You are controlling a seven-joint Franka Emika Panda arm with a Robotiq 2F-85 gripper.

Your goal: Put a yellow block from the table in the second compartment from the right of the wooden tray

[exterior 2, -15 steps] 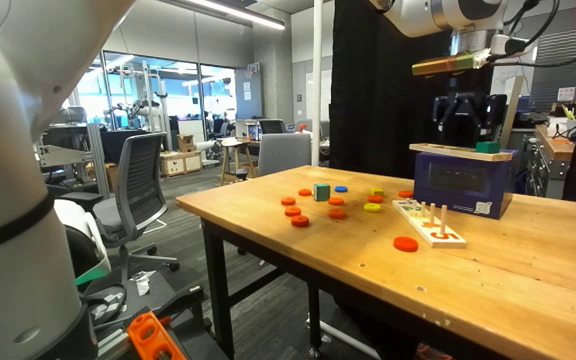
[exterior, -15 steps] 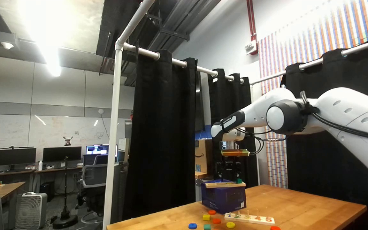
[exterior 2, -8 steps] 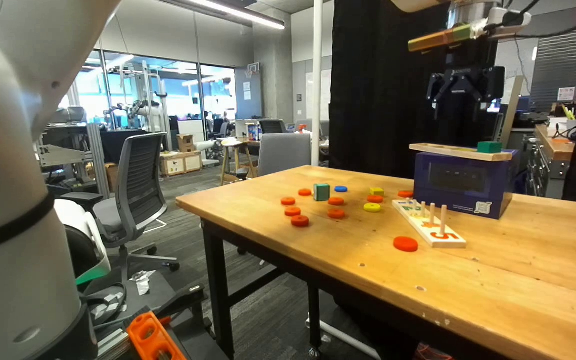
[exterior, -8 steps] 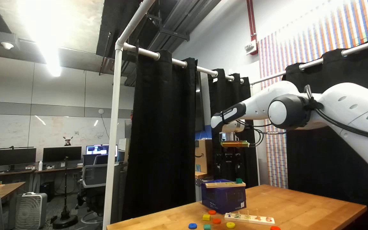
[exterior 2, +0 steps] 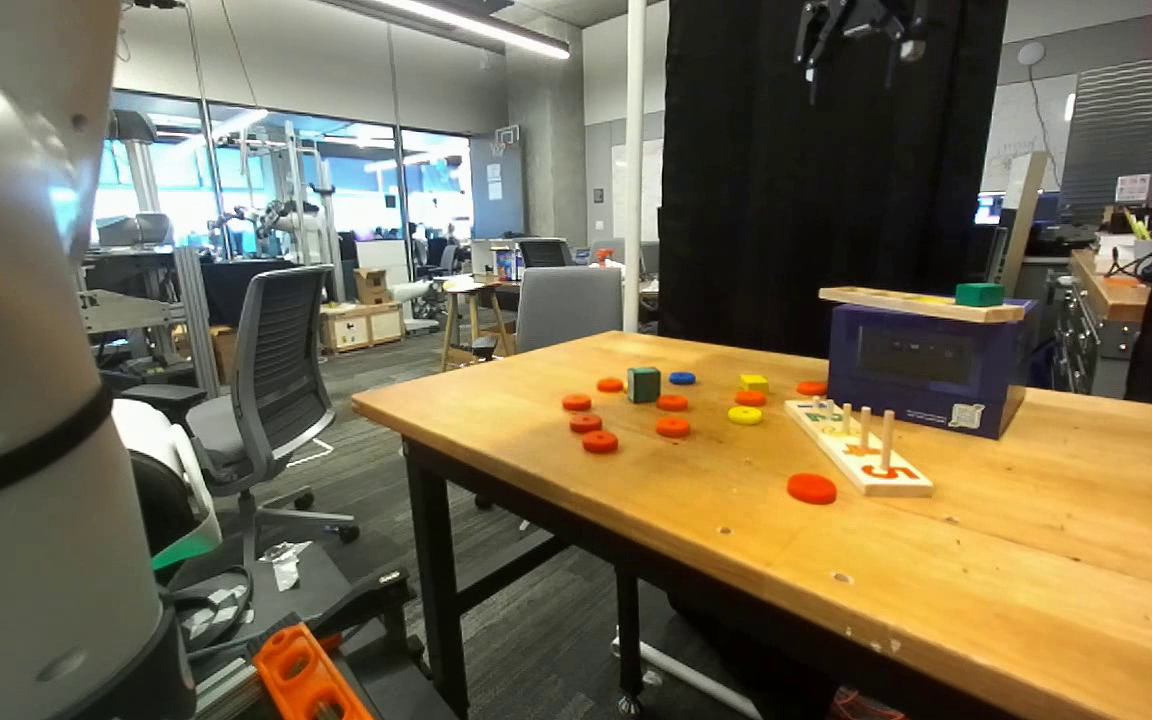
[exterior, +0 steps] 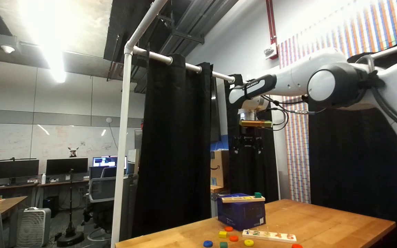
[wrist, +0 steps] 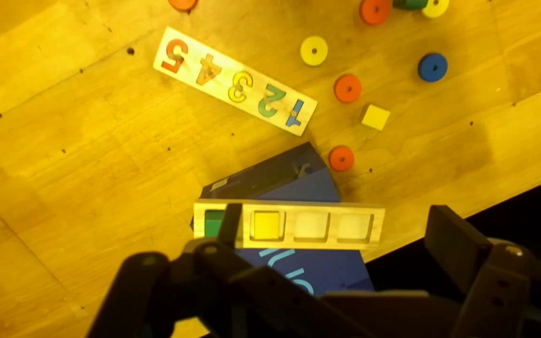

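The wooden tray (wrist: 289, 230) lies on the dark purple-blue box and shows in both exterior views (exterior: 227, 199) (exterior 2: 866, 297). A yellow block (wrist: 266, 225) sits in the compartment beside the green block (wrist: 213, 223), which is in the end compartment; in both exterior views this end is on the right. The other two compartments hold nothing. Another yellow block (wrist: 375, 117) lies on the table (exterior 2: 1036, 520), also seen in both exterior views (exterior: 222, 234) (exterior 2: 754, 383). My gripper (wrist: 341, 230) is open and empty, high above the tray in both exterior views (exterior: 247, 150) (exterior 2: 861, 65).
The purple-blue box (exterior 2: 901, 360) stands on the table under the tray. A number board with pegs (exterior 2: 861, 455) lies in front of it. Several orange discs (exterior 2: 812, 488), a yellow disc (exterior 2: 745, 415), a blue disc (exterior 2: 682, 378) and green blocks (exterior 2: 644, 385) lie around.
My gripper has risen from just above the tray to high above it. The tray, the yellow block on the table and the discs have stayed in place.
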